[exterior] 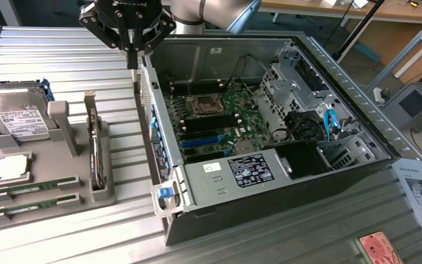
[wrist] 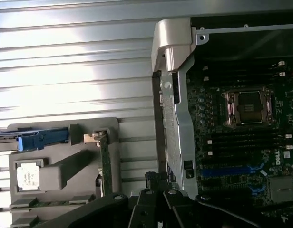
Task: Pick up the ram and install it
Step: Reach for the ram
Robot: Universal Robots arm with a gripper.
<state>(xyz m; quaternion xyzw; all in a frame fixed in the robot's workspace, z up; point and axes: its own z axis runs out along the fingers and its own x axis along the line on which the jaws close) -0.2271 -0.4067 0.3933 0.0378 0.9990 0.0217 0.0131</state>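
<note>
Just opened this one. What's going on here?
A single robot arm is working beside an open black and silver computer case. Its claw is shut, apparently on nothing, and hangs above the case's wall on the exterior view's left. Two long, narrow green memory sticks lie in the grey moulded tray on the slatted metal table, so none has been picked up yet. On the big green motherboard inside the case, the memory slots look unfilled.

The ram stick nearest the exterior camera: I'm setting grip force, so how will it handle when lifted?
The ram is a thin narrow board, so probably light and fairly stiff, yet fragile if bent. It sits in a close slot of the grey holder, so it would likely lift straight out and bind if tilted.
</note>
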